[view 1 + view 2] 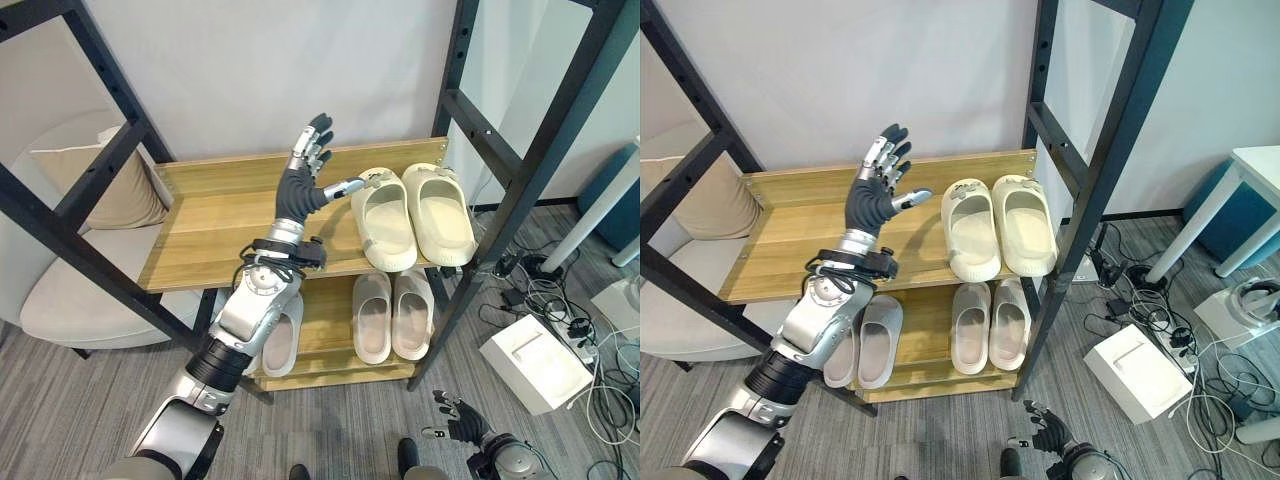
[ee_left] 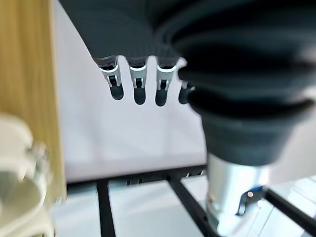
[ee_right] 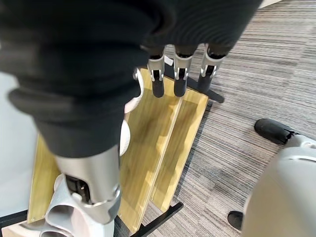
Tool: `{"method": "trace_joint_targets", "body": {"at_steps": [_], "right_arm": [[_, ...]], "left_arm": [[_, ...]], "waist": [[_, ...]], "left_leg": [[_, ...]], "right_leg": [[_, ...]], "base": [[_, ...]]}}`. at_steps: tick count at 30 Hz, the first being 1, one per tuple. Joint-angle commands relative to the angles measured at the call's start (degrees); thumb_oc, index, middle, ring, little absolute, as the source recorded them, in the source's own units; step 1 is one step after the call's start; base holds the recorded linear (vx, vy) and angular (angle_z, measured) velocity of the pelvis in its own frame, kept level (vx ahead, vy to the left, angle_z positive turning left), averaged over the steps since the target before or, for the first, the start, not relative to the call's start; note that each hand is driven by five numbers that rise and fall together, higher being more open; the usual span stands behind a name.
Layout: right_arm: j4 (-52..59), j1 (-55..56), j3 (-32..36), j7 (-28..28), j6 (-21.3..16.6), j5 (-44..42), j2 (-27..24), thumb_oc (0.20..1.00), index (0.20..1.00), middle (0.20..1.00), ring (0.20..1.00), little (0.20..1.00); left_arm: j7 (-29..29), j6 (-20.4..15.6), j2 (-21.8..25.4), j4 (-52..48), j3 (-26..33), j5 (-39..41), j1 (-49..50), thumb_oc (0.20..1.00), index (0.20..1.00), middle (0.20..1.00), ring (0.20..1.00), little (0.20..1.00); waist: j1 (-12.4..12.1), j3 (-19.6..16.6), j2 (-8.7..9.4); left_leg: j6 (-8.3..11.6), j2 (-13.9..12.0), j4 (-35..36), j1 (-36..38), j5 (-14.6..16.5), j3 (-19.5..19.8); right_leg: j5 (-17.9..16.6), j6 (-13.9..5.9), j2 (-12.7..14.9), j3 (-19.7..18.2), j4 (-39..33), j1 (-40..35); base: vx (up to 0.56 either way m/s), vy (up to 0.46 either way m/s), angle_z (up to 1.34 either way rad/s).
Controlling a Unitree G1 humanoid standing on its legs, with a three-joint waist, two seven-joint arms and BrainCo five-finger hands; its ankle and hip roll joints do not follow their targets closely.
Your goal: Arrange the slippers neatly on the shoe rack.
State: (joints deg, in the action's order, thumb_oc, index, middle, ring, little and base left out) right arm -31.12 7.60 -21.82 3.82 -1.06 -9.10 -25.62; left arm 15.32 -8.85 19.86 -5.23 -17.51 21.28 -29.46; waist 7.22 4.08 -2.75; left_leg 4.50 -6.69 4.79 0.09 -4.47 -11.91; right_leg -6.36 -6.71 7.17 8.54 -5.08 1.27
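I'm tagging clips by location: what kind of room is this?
Likely an office or lab corner staged as an entryway: a wooden shoe rack with slippers, a cushioned chair, grey carpet strewn with cables.

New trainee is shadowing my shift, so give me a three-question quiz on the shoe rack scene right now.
1. True or false: the cream slippers sit on the upper shelf.
2. What is the left robot hand holding? A) a slipper B) nothing C) a cushion
3. Fill in: the right robot hand hangs low near the ____.

Key: 1 true; 2 B, fingers straight, thumb by the nearer slipper's toe; 3 floor.
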Motion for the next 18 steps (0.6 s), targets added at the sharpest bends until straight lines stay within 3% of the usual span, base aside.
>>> {"method": "trace_joint_targets", "body": {"at_steps": [1,4,5,6,7,13,18], "right_arm": [[0.2,-1.7,0.0,-0.2,-3.5,-0.9,2.0,1.0,1.0,1.0,1.0,1.0],[0.3,-1.1,0.0,0.7,-3.5,-0.6,2.4,1.0,1.0,1.0,1.0,1.0],[0.9,-0.8,-0.3,1.8,-4.1,0.0,1.9,1.0,1.0,1.0,1.0,1.0],[0.9,-0.7,-0.3,1.8,-4.1,0.0,1.9,1.0,1.0,1.0,1.0,1.0],[0.8,-1.5,-0.8,2.1,-4.6,0.0,1.2,1.0,1.0,1.0,1.0,1.0],[0.9,-2.6,-1.7,2.4,-5.5,-0.5,0.0,1.0,1.0,1.0,1.0,1.0],[0.4,-2.5,-2.1,2.3,-6.2,-2.2,0.2,1.0,1.0,1.0,1.0,1.0]], "left_arm": [[-7.8,-7.5,2.1,-8.4,1.4,8.6,-2.2,1.0,1.0,1.0,1.0,1.0],[-15.3,-7.3,3.7,-17.0,-1.2,15.5,-0.7,1.0,1.0,1.0,1.0,1.0],[-25.1,-3.8,6.2,-22.9,-9.4,23.4,1.3,1.0,1.0,1.0,1.0,1.0],[-25.1,-3.8,6.2,-22.9,-9.5,23.4,1.2,1.0,1.0,1.0,1.0,1.0],[-29.7,-0.5,9.4,-20.3,-16.3,25.6,2.6,1.0,1.0,1.0,1.0,1.0],[-34.8,3.0,13.7,-8.9,-24.6,20.5,11.6,1.0,1.0,1.0,1.0,1.0],[-35.4,3.0,14.1,3.7,-25.8,13.6,20.4,1.0,1.0,1.0,1.0,1.0]], "waist": [[-0.6,-0.9,2.1],[-0.9,-1.2,2.24],[-1.4,-1.2,2.15],[-1.4,-1.2,2.2],[-1.3,-1.0,2.01],[-1.4,-0.7,1.93],[-1.6,-0.8,2.07]], "left_leg": [[2.56,-1.0,0.2,-0.3,-0.5,3.5],[2.49,-0.9,0.2,-0.1,-0.3,3.6],[2.36,-0.8,0.2,0.1,-0.2,3.9],[2.36,-0.8,0.2,0.1,-0.2,3.9],[2.2,-0.8,0.2,0.2,-0.2,3.9],[1.88,-0.7,0.2,0.5,0.0,3.8],[1.8,-0.7,0.2,0.7,0.1,3.6]], "right_leg": [[3.5,-3.09,0.5,1.9,0.1,-2.8],[3.6,-3.09,0.6,2.0,0.1,-3.0],[3.7,-3.09,0.5,2.3,0.1,-3.4],[3.7,-3.09,0.5,2.3,0.1,-3.5],[3.7,-3.12,0.5,2.3,0.1,-3.5],[3.7,-3.11,0.4,1.9,0.1,-3.4],[3.6,-3.19,0.6,1.7,0.1,-3.3]], "base": [[0.01,0.012,0.1],[0.01,0.014,0.06],[0.01,0.018,0.05],[-0.01,0.023,0.1],[-0.02,0.01,0.06],[-0.01,0.008,-0.01],[0.0,0.002,-0.01]]}}
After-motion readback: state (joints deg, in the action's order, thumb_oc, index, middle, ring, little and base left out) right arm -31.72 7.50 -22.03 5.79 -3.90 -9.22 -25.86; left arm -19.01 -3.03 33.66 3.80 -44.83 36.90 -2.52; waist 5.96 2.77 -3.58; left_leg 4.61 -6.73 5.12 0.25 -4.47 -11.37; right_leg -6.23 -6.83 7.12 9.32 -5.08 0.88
